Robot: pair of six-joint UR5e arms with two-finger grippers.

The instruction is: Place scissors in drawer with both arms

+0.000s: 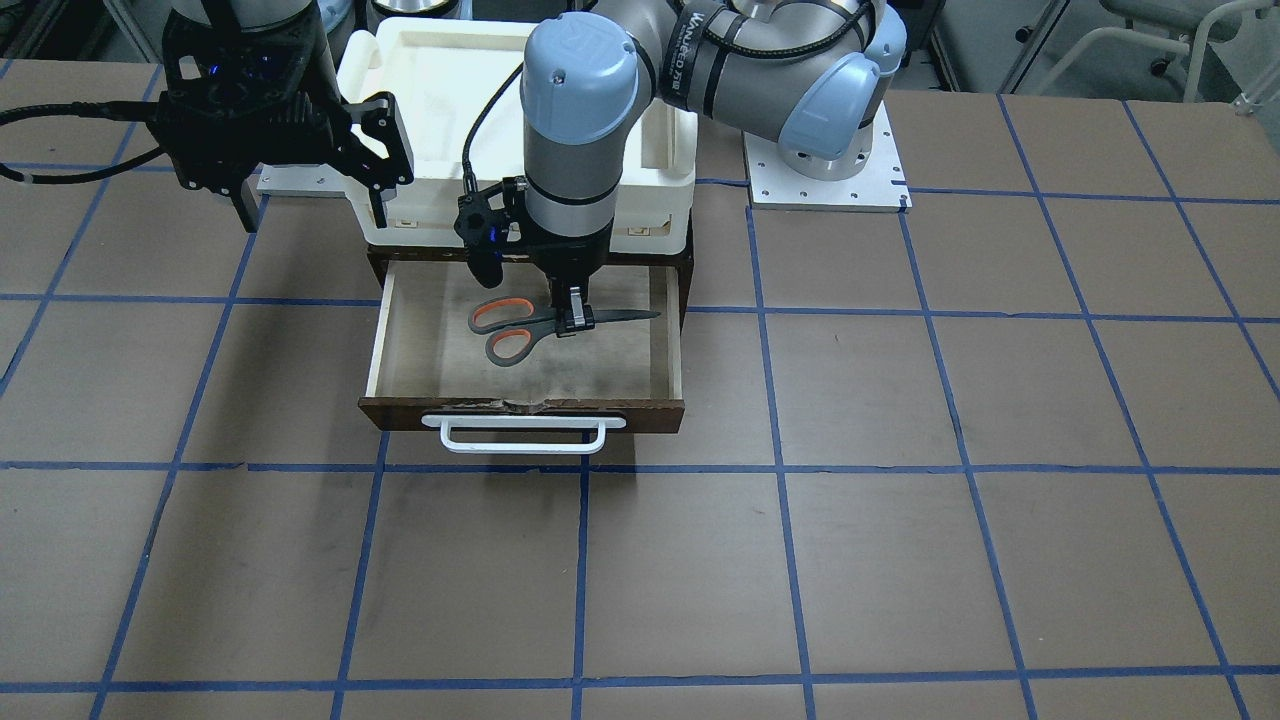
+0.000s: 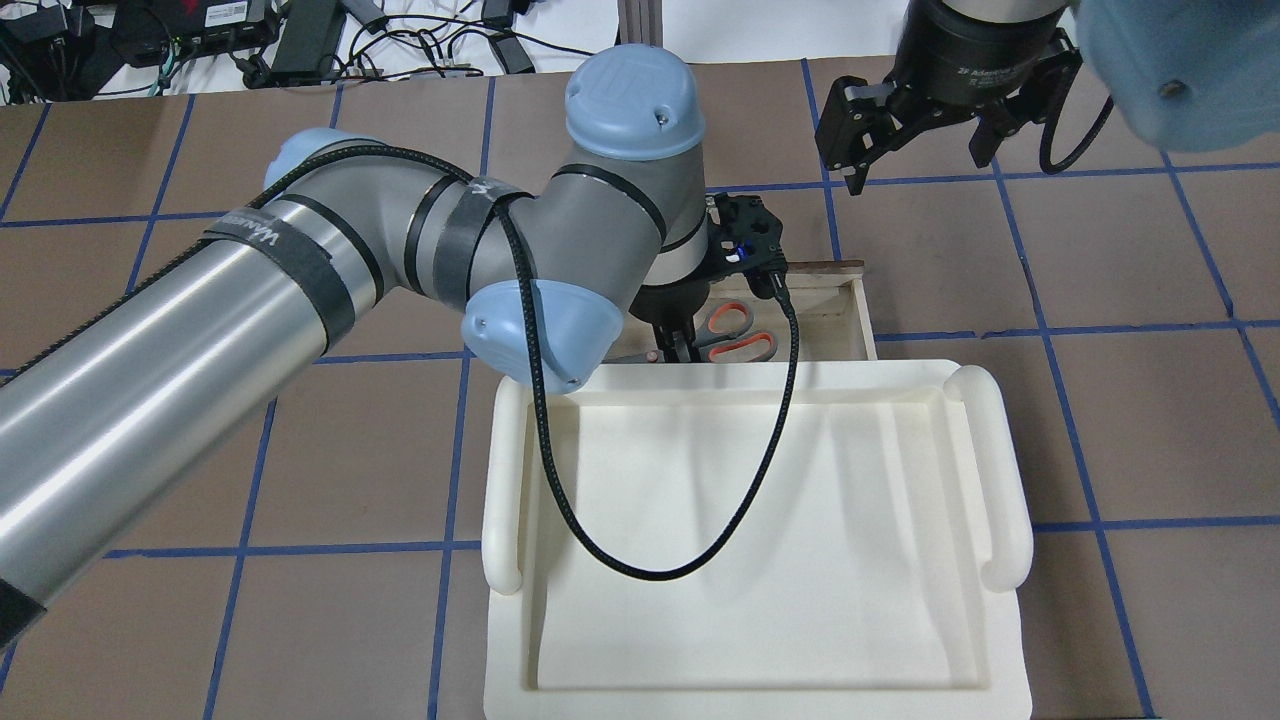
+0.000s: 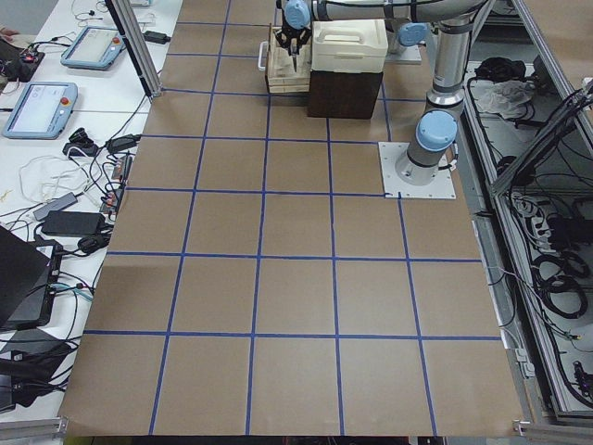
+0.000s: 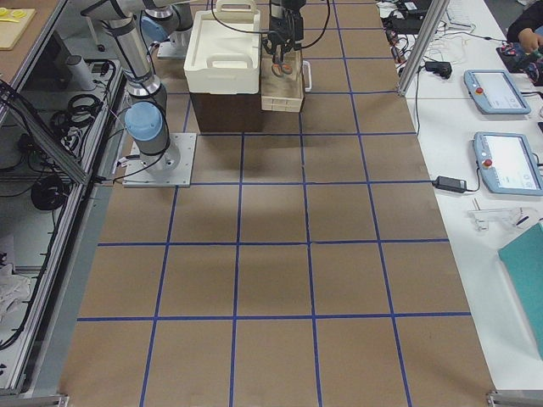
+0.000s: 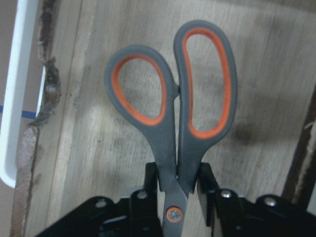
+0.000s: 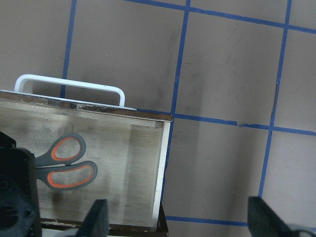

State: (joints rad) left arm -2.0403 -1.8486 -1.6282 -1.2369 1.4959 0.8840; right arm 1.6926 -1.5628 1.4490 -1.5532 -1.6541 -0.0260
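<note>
The scissors [image 1: 520, 325] lie flat, blades closed, inside the open drawer [image 1: 600, 365], handle loops toward the robot's right. My left gripper [image 1: 573, 322] points straight down and is shut on the scissors near the pivot. In the left wrist view, the fingers [image 5: 152, 173] press both sides of the scissors [image 5: 170, 148] over the pale drawer floor [image 5: 98, 148]. I cannot tell whether the scissors touch the floor. My right gripper [image 1: 312, 205] is open and empty, raised beside the drawer. In its wrist view it looks down on the scissors [image 6: 54, 163] and the drawer wall [image 6: 163, 168].
A white plastic tray [image 2: 1000, 480] sits on the dark cabinet above the drawer, right behind the left wrist. The drawer's white bar handle [image 1: 520, 440] sticks out toward the operators' side. Brown table with blue tape grid [image 1: 900, 560] lies around it.
</note>
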